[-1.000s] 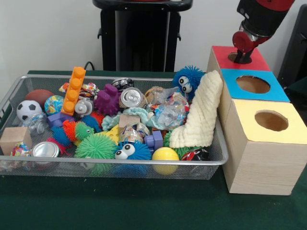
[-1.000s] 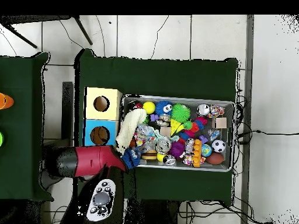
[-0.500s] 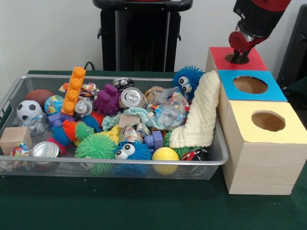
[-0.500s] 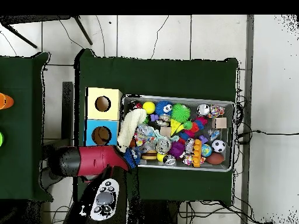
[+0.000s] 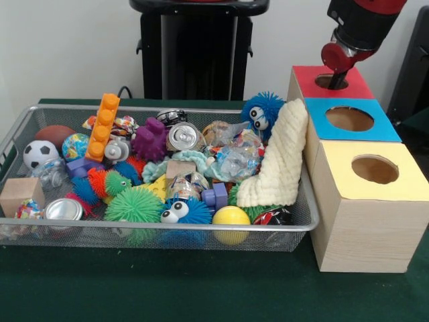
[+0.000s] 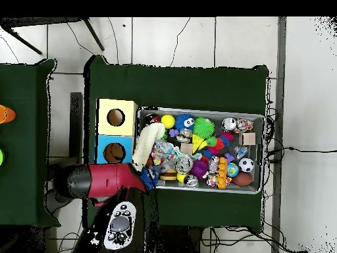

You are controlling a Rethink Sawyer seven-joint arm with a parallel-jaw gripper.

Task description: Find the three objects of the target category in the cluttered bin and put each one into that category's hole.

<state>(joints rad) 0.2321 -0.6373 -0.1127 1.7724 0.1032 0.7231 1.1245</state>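
The tool [image 5: 333, 79] hangs at the hole in the red box top [image 5: 345, 74], its dark tip just at the opening; it is nearly closed, and nothing shows in its grip. In the overhead view the red arm [image 6: 108, 180] covers that box.

Taking the wire mesh bin [image 5: 167, 231] as the landmark: the wooden box row stands just beside its right end in the front view, with the blue-topped box [image 5: 352, 119] behind the yellow-topped box [image 5: 372, 171], and the red one farthest back. All of it rests on the green worktop [image 5: 201, 288].

Inside the bin, a cream knitted cloth [image 5: 281, 157] leans against the right wall, next to a blue fuzzy toy with eyes [image 5: 261, 111]. A crushed can [image 5: 184, 136] lies near the middle of the back, beside a purple toy [image 5: 151, 139]. An orange building brick [image 5: 104, 125] stands tilted left of that. A soccer ball [image 5: 40, 153] and a wooden cube [image 5: 19, 194] sit at the left end. Along the front wall are another can [image 5: 64, 209], a green spiky ball [image 5: 134, 204], a second blue toy with eyes [image 5: 182, 211] and a yellow ball [image 5: 230, 216].
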